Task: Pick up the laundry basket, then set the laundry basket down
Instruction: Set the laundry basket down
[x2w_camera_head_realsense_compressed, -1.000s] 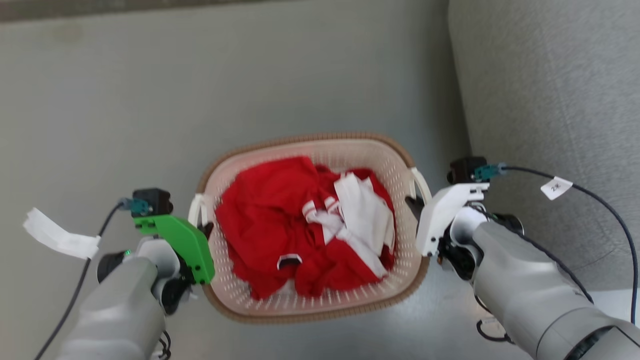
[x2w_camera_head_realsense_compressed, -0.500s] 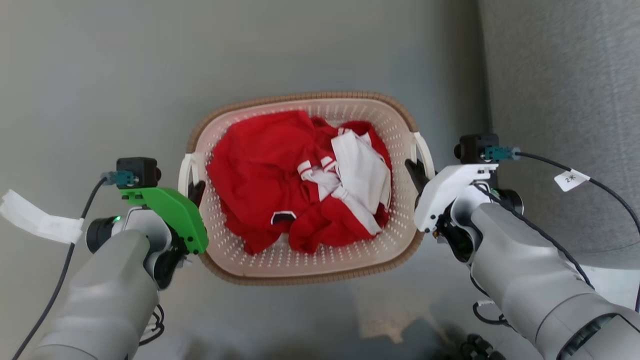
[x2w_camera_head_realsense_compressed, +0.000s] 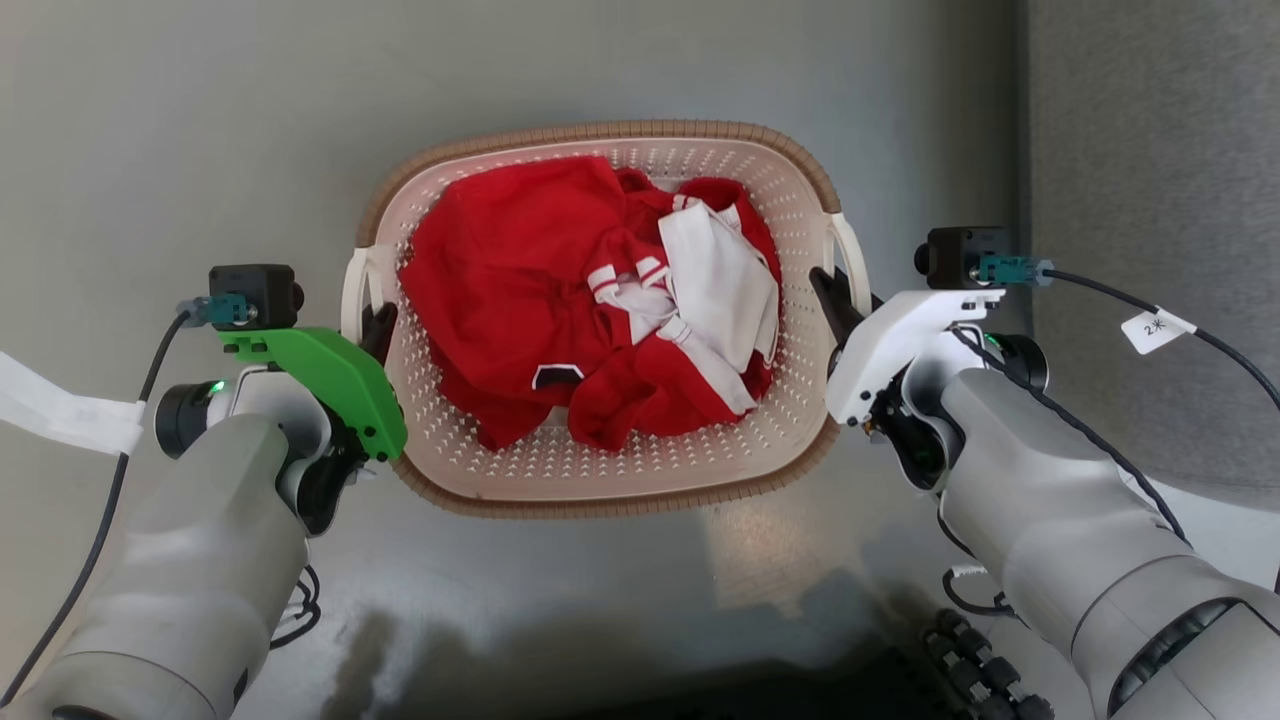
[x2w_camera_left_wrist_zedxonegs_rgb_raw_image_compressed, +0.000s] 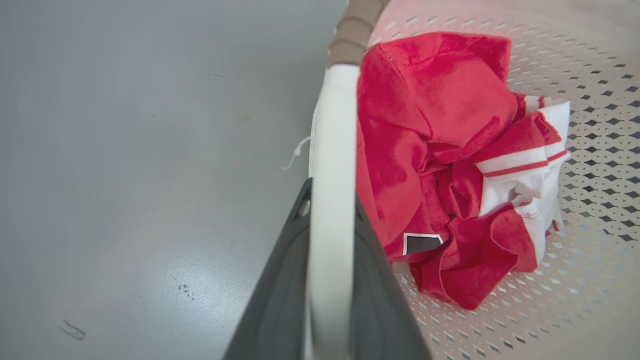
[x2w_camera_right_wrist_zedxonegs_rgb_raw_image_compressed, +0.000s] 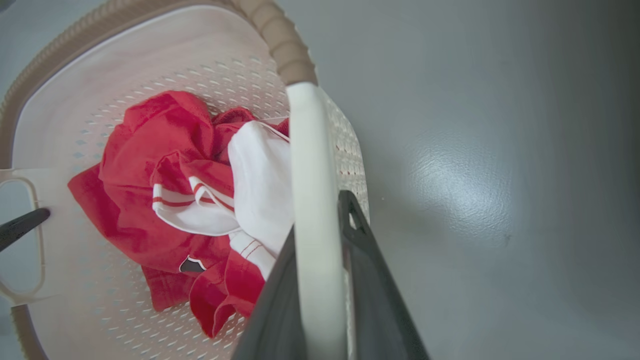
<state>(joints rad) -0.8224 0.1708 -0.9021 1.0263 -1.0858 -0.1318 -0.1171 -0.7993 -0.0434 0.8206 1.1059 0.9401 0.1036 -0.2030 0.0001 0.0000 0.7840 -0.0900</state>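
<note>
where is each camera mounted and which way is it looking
Head view: on the head, looking down into the basket of clothes; both forearms, left fingers and right fingers show.
Left wrist view: on the left wrist, looking along its fingers, shut around the left handle.
Right wrist view: on the right wrist, likewise, around the right handle.
Shared: all three see the red clothes.

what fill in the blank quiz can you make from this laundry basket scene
1. The laundry basket holds crumpled red and ____ clothing.
2. The left pincer and right pincer each clamp a white side ____.
3. The bracket above the left pincer is bright ____.
Missing words: white; handle; green.
</note>
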